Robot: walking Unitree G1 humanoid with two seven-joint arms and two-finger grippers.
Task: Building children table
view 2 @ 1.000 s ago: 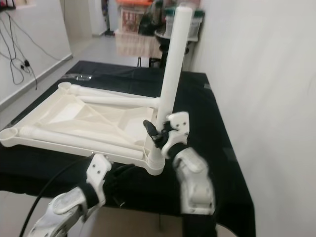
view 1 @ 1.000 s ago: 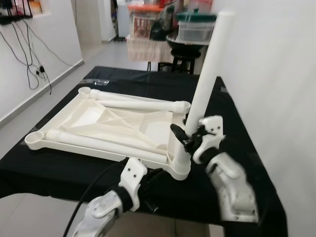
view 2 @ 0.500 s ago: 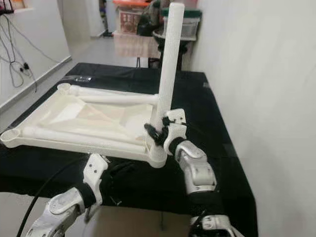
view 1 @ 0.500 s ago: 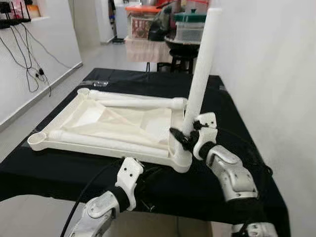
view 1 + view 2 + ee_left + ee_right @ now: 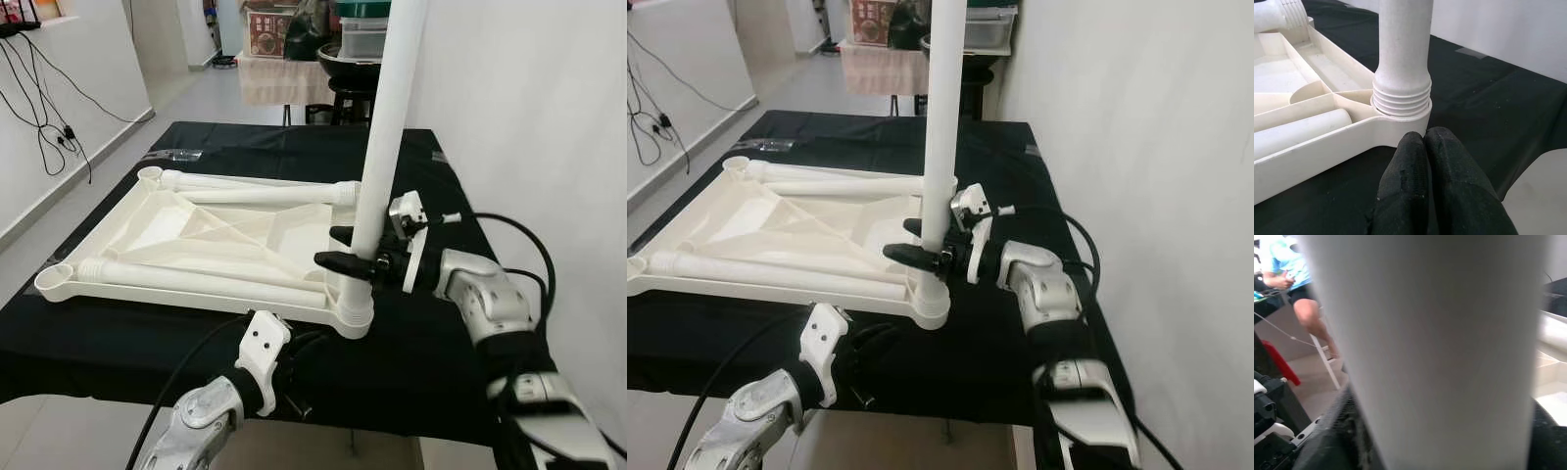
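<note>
Starting at my left, three loose legs (image 5: 196, 280) lay flat inside the upturned tabletop (image 5: 186, 227), which rested on the black-covered table (image 5: 108, 343). My left gripper (image 5: 1422, 147) sat low at the near edge of that table, its fingers pressed together on nothing, tips just short of the near right corner socket (image 5: 1400, 115). In that socket stood the upright leg (image 5: 387, 147), its threaded collar partly seated with some ridges showing above the rim. My right gripper (image 5: 351, 252) was clamped around this leg low down, just above the socket.

I judged the step in hand to be screwing this leg home; the next move would call for turning it about its own axis while keeping it plumb, so the threads do not cross.

Room was tight on my right: the white wall (image 5: 529, 117) ran close beside the table edge, and my right arm's cable (image 5: 519, 235) looped there. Open floor (image 5: 108, 127) lay to the left. A seated person (image 5: 1290, 279) was near.
</note>
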